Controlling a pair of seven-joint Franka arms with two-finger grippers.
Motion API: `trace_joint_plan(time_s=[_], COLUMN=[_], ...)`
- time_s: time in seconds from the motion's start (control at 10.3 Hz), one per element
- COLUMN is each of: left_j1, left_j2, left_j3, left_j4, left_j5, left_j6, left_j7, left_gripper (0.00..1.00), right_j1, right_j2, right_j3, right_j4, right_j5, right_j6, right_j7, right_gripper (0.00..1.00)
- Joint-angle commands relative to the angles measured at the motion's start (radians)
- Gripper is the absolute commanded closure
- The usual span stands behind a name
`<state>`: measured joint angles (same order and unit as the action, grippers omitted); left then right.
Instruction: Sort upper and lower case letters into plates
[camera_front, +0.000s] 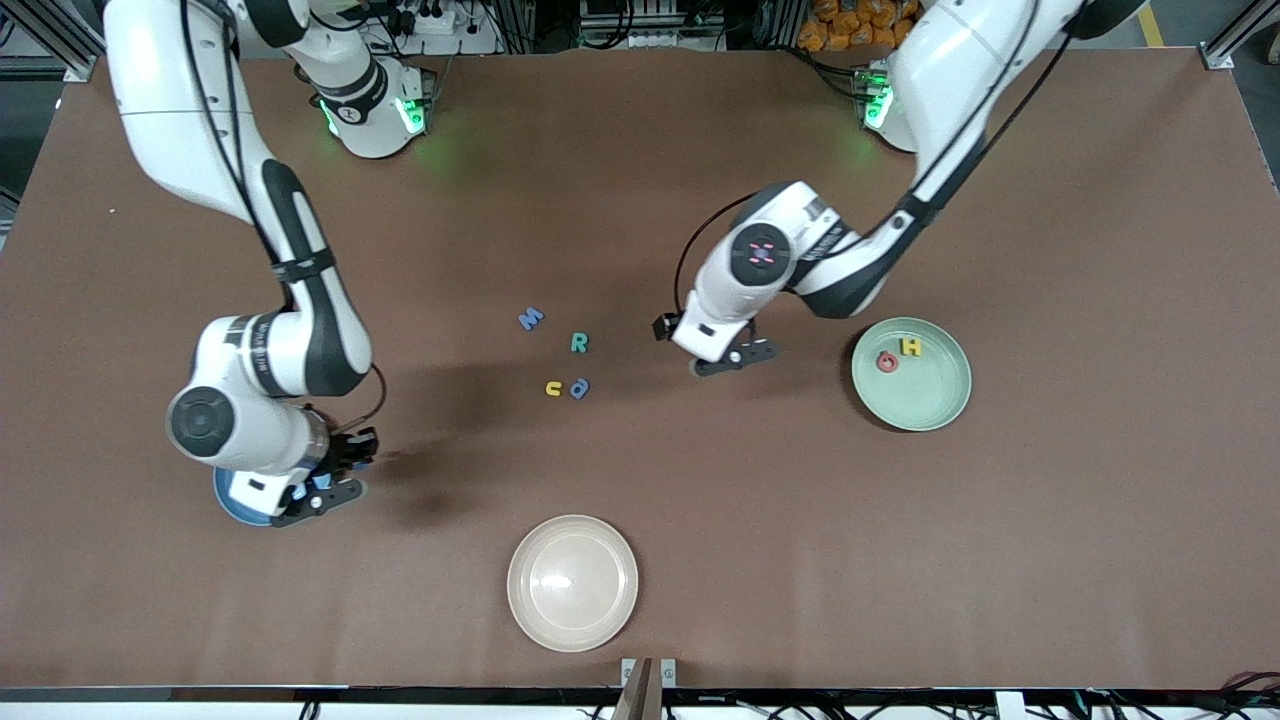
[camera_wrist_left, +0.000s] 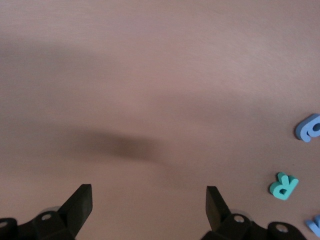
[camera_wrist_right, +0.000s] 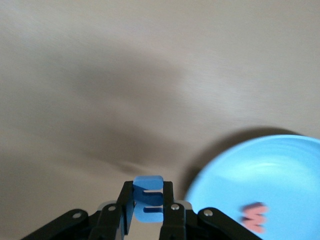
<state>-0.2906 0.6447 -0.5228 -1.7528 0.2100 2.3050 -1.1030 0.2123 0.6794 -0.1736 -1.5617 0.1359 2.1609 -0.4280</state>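
My right gripper is shut on a small blue foam letter like an E, which stands between its jaws, and hangs over the sky blue plate's edge. That plate holds a red letter. My left gripper is open and empty, low over bare table between the loose letters and the mint green plate. A red letter and a yellow H lie in the green plate. A blue M, teal R, yellow letter and blue letter lie mid-table.
A cream-beige plate with nothing in it sits near the table's front edge, nearer the front camera than the loose letters. The left wrist view shows the teal R and a blue letter off to one side of the open fingers.
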Motion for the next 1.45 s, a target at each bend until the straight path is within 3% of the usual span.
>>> trace_joint_plan(time_s=[0.0, 0.1, 0.19, 0.48, 0.68, 0.78, 1.07, 1.26, 1.36], left_j1=[-0.226, -0.283, -0.318, -0.381, -0.421, -0.444, -0.533, -0.535, -0.539], left_j2=[0.055, 0.053, 0.055, 0.104, 0.176, 0.203, 0.248, 0.279, 0.283], left_j3=[0.154, 0.193, 0.204, 0.205, 0.207, 0.211, 0.314, 0.317, 0.317], left_j4=[0.149, 0.17, 0.183, 0.281, 0.363, 0.372, 0.407, 0.407, 0.407], left_j5=[0.057, 0.068, 0.116, 0.271, 0.275, 0.279, 0.267, 0.267, 0.269], left_j6=[-0.024, -0.024, -0.024, -0.013, 0.016, 0.061, 0.131, 0.131, 0.131], left_j7=[-0.05, -0.034, 0.007, 0.107, 0.162, 0.164, 0.099, 0.063, 0.057], left_gripper=[0.0, 0.0, 0.0, 0.0, 0.0, 0.0, 0.0, 0.0, 0.08], right_j1=[-0.047, -0.045, -0.048, -0.048, -0.045, -0.042, -0.039, -0.039, -0.039], right_j2=[-0.003, -0.003, -0.001, -0.001, -0.001, -0.001, -0.001, -0.001, -0.001], right_j3=[0.017, 0.017, 0.017, 0.019, 0.019, 0.019, 0.019, 0.019, 0.019], right_j4=[0.003, 0.003, 0.003, 0.003, 0.003, 0.003, 0.003, 0.003, 0.003], right_j5=[-0.019, -0.016, -0.016, -0.018, -0.016, -0.012, -0.009, -0.009, -0.009], right_j6=[-0.003, 0.002, 0.002, 0.002, 0.002, 0.002, 0.0, 0.002, 0.0], right_j7=[-0.071, -0.063, -0.07, -0.074, -0.065, -0.063, -0.061, -0.063, -0.061], right_gripper=[0.83, 0.33, 0.0, 0.0, 0.0, 0.0, 0.0, 0.0, 0.0])
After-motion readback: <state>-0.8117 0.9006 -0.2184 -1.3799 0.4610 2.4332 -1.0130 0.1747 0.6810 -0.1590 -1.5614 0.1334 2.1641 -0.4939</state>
